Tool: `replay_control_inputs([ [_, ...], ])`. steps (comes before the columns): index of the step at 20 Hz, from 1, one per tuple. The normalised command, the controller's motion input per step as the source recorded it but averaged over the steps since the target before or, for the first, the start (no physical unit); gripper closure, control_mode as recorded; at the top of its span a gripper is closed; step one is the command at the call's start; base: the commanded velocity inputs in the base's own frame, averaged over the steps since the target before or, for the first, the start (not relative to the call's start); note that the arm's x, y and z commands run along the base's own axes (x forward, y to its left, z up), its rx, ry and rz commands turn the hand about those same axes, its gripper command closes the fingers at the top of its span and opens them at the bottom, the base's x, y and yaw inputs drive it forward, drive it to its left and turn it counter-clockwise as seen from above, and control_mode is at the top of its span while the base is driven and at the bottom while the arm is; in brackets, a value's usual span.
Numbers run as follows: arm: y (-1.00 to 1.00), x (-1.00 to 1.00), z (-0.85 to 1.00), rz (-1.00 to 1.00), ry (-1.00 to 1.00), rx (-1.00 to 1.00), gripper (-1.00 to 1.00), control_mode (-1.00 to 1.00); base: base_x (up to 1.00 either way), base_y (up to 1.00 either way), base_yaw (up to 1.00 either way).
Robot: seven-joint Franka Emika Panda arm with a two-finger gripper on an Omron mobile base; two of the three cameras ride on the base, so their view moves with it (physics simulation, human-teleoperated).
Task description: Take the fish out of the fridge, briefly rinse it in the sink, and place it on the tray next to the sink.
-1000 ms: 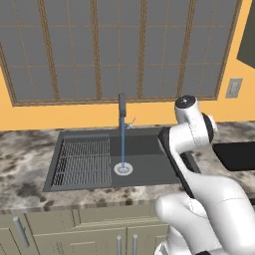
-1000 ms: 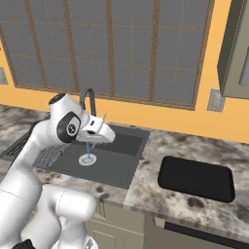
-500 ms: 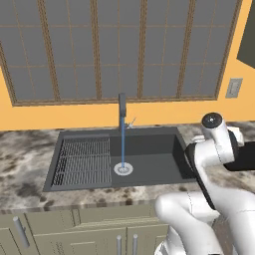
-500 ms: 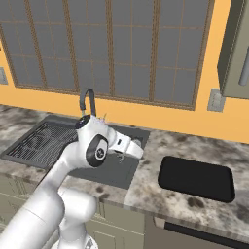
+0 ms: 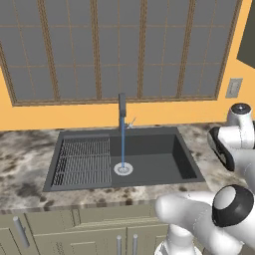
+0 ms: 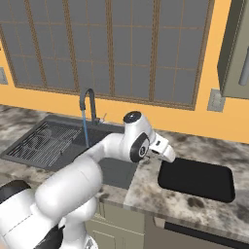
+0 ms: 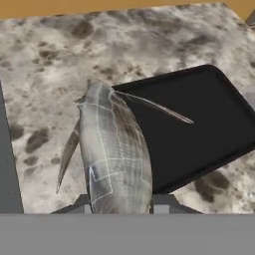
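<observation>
Above counter beside sink: one pincer pinching one fish; one tray beneath; one faucet running.

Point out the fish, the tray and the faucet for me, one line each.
fish (image 7: 117, 154): hand view, middle of its scaled silvery body.
tray (image 6: 197, 179): right base view, bare black floor of the tray.
faucet (image 5: 122, 105): left base view, upper part of its upright grey post.
</observation>
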Motion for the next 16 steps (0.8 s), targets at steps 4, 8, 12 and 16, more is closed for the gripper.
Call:
replay_control_inputs([
  [4,-0.86,0.71,0.00,-0.09,0.17,0.11,1.00,-1.00,0.00,0.00,0.00],
  [8,-1.00,0.65,-0.15,-0.12,0.16,0.18,1.00,-1.00,0.00,0.00,0.00],
  [12,-0.97,0.12,-0.71,-0.01,0.11,0.10,1.00,-1.00,0.00,0.00,0.00],
  [16,-0.76,0.00,-0.93,0.00,0.14,0.06,1.00,-1.00,0.00,0.00,0.00],
])
